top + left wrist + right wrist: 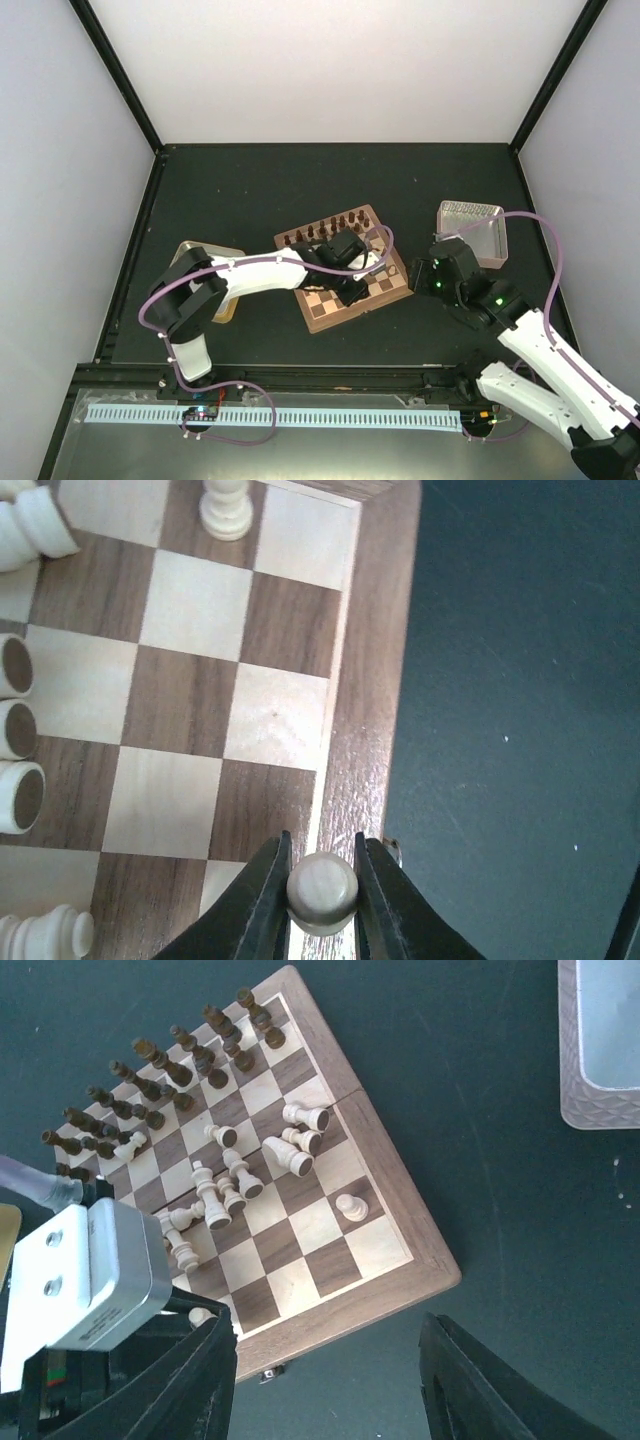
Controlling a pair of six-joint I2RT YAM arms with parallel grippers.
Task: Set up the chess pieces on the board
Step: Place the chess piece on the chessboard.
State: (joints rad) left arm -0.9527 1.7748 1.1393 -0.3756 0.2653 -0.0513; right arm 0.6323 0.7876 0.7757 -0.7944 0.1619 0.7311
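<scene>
The board [330,322] lies mid-table, turned at an angle. My left gripper [352,290] is shut on a cream pawn [322,890], held over the board's brown border [370,680] near the middle of its near edge. Several cream pieces [290,1150] lie toppled in a heap on the middle squares, and one cream pawn [350,1206] stands alone near the right edge. In the left wrist view, one cream piece [226,505] stands upright and others [15,730] lie on their sides. My right gripper [340,1390] is open and empty, hovering off the board's near-right side [440,275].
Dark brown chessmen [170,1060] stand in two rows along the board's far side. A plastic basket [475,230] sits to the right of the board, and a tray [205,262] to the left, partly under my left arm. White walls enclose the table.
</scene>
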